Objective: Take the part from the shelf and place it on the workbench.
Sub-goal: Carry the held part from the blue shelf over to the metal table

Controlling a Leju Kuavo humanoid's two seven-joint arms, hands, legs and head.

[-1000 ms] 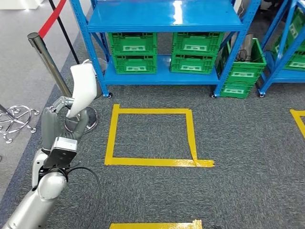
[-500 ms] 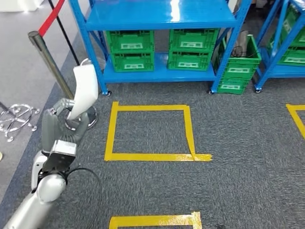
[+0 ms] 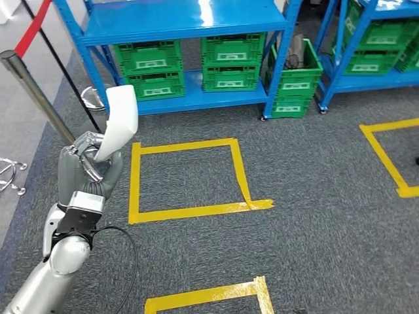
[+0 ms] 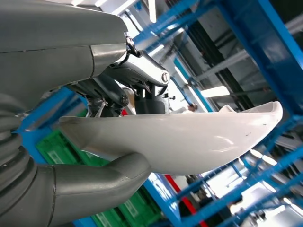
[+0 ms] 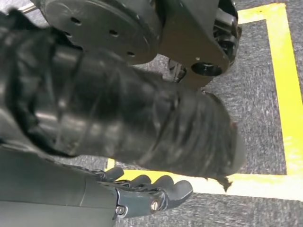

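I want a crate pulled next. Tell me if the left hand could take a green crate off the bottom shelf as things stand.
Probably not: the left hand already holds the white part, and the green crates sit well across the floor from it.

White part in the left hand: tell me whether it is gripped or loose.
Gripped. The left hand holds the white part by its lower end; in the wrist view the thumb presses one face and the fingers the other.

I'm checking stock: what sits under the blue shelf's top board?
Under the blue shelf stand two stacks of green crates, side by side on its lower board. Their contents are hidden by the board above and their own walls.
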